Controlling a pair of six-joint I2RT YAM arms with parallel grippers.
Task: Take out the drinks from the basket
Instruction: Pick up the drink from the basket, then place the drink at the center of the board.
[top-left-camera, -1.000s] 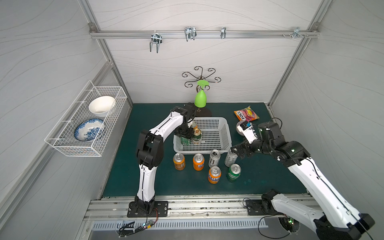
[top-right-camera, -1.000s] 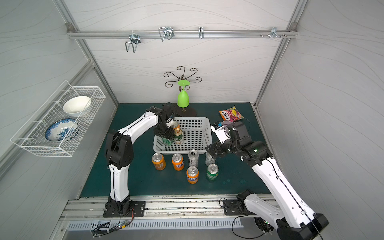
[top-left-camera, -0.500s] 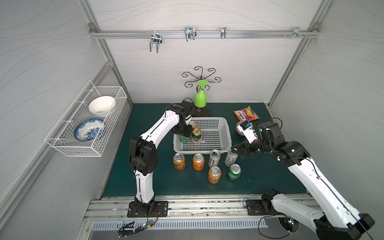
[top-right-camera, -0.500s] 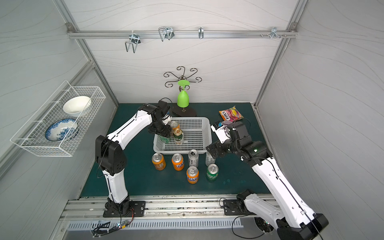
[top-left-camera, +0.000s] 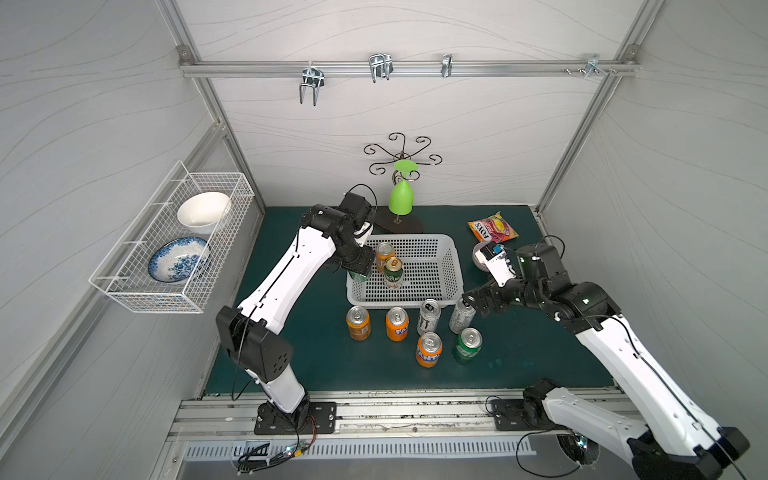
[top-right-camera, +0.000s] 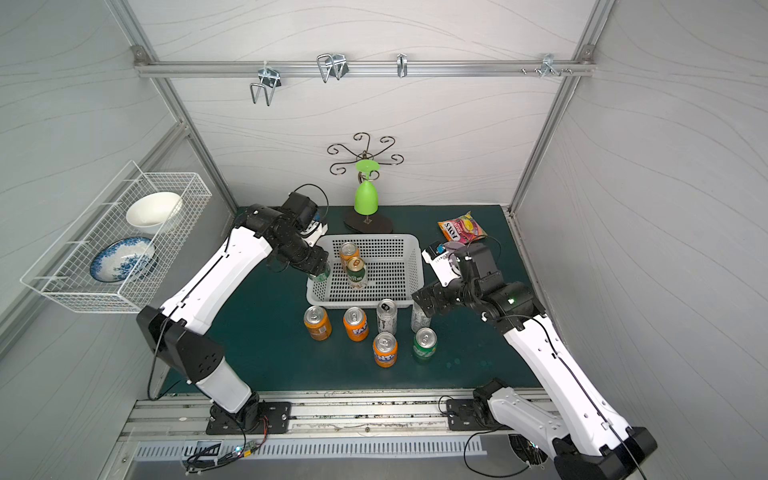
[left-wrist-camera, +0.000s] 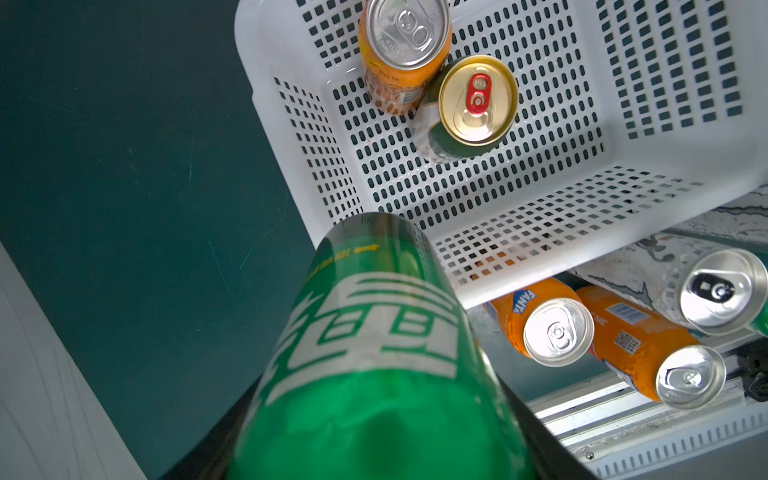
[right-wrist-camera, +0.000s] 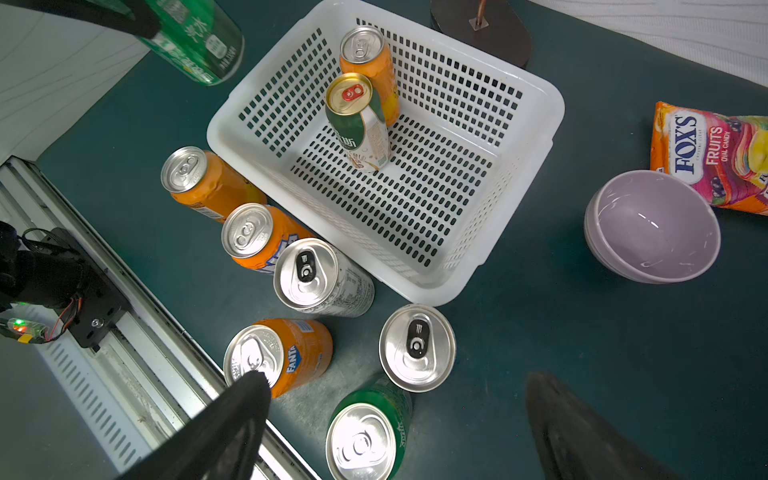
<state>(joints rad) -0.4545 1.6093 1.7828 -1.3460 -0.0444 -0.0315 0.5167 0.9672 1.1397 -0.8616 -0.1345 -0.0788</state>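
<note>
Lifted since a second ago: my left gripper carries the green can up by the basket's left wall.

I stay clamped on it, clear the rim, and set it upright left of the near orange cans. My right gripper hangs spread above the slim can.

White basket pierced with dark slots; inside it an orange can and a dark green can with gold lid and red tab. A bright green can with white lettering. On the dark teal table, two silver-white cans with black marks
</note>
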